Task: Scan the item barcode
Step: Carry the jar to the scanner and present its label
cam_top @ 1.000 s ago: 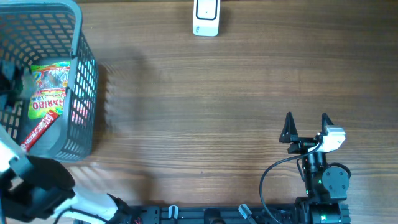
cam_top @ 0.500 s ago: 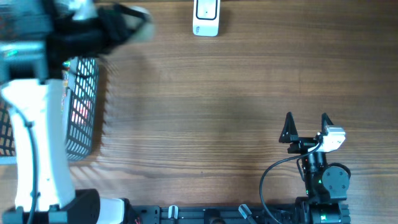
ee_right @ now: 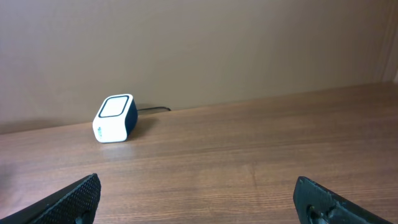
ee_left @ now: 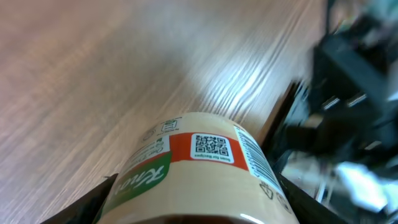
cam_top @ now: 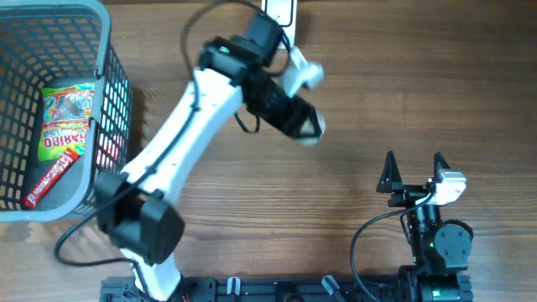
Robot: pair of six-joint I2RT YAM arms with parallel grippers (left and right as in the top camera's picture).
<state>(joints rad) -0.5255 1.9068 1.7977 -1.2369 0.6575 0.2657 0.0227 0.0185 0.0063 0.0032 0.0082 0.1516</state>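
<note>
While it sat nearest the robot's base, right gripper [cam_top: 414, 170]: its two dark fingers stood wide apart, well away from the white box-shaped barcode scanner [cam_top: 281, 10], on that scanner's near side and off to its right.
Brown wooden table [cam_top: 377, 84]: its grain ran side to side, carrying the scanner at its far edge.
White left arm [cam_top: 180, 126]: it reached from the near-left on a diagonal toward the scanner, its dark wrist crossing the scanner's near end in the overhead view.
Left gripper [ee_left: 199, 202]: clamped on the item, with one dark finger [ee_left: 102, 199] at each side of it in the bottom corners of the wrist view.
Cream cylindrical tub [ee_left: 205, 155]: held over the table, close to the scanner on its near side and slightly to its right, not touching it; overhead it was only a pale blur.
Tub label: an orange band carried a square QR code [ee_left: 209, 146], and a green patch with white lettering lay to the left of the code.
Grey plastic mesh basket [cam_top: 105, 50]: it stood well to the scanner's left, holding a colourful Haribo sweet packet [cam_top: 69, 117] and a red wrapped bar [cam_top: 50, 176].
Scanner: it stood with its white face up, with a thin dark cable [ee_right: 152, 109] trailing behind it.
</note>
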